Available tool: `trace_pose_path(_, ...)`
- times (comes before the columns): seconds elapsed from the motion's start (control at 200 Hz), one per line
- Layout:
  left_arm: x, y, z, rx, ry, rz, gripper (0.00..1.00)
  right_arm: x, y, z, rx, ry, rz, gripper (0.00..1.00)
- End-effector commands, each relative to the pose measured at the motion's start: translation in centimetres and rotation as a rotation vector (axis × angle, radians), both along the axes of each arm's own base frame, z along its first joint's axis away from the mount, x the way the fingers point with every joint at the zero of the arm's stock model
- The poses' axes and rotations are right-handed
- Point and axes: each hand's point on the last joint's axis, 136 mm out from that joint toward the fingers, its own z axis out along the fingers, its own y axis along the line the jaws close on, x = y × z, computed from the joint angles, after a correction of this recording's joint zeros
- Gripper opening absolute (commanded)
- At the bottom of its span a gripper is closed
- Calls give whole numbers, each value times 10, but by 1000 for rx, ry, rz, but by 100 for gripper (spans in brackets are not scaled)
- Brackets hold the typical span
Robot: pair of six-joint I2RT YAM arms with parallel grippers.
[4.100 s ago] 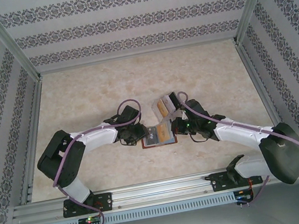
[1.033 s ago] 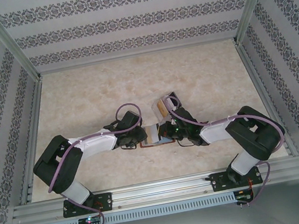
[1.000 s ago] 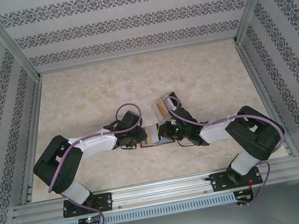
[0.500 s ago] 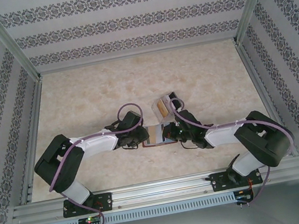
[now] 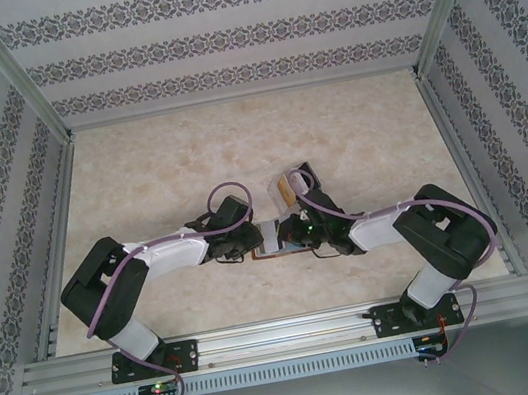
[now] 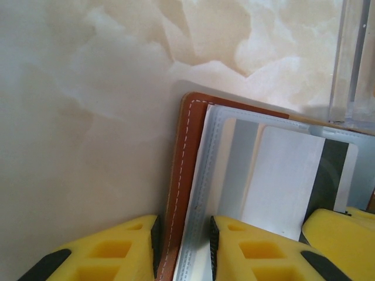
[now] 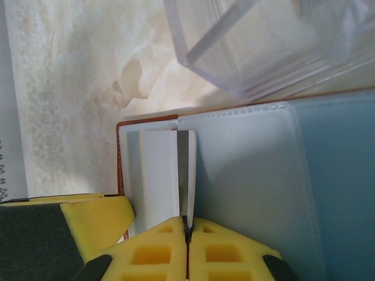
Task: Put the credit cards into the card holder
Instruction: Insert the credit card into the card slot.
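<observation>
At centre, left gripper (image 6: 181, 227) straddles card holder's edge, right gripper (image 7: 187, 225) pinches white card (image 6: 281, 175); next I'd push it toward 9 o'clock.

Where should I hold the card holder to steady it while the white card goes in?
On the card holder, pinch the brown cover edge at its left, coming in from that side. It lies flat, its thin edge jutting past the clear sleeves, away from the white card. The left gripper straddles that edge.

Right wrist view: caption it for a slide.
Right gripper pinches a white card edge-on over the card holder beside a clear case.
</observation>
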Motion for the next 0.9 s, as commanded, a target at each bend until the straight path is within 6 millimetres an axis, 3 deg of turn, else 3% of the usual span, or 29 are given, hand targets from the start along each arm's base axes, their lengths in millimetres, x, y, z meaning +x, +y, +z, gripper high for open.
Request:
trace_pose_path(0.0,-10,-1,-12,22,31,-22,29,-15,8,-13,-38,48,81,9)
trace_pose_path(0.095,-10,-1,-12,25,32,-21,29,-14,5,-11,-58,40,79,13)
trace_pose_path(0.205,-9,0,-12,31,32,-18,29,-13,-10,-8,-143,28,45,30)
trace_pose_path(0.32,-9,0,-11,37,33,-26,29,-11,-19,-2,-200,5,39,34)
trace_pose_path(0.41,-9,0,-11,38,32,-25,29,-10,-15,-2,-194,8,50,32)
trace_pose_path(0.5,-8,-1,-10,30,25,-27,29,-8,-8,-6,-191,26,71,21)
trace_pose_path(0.605,-6,-4,-5,7,3,-31,32,-6,-1,-10,-177,35,90,16)
trace_pose_path(0.894,-1,-8,7,-36,-50,-34,42,-1,16,-6,-152,26,154,12)
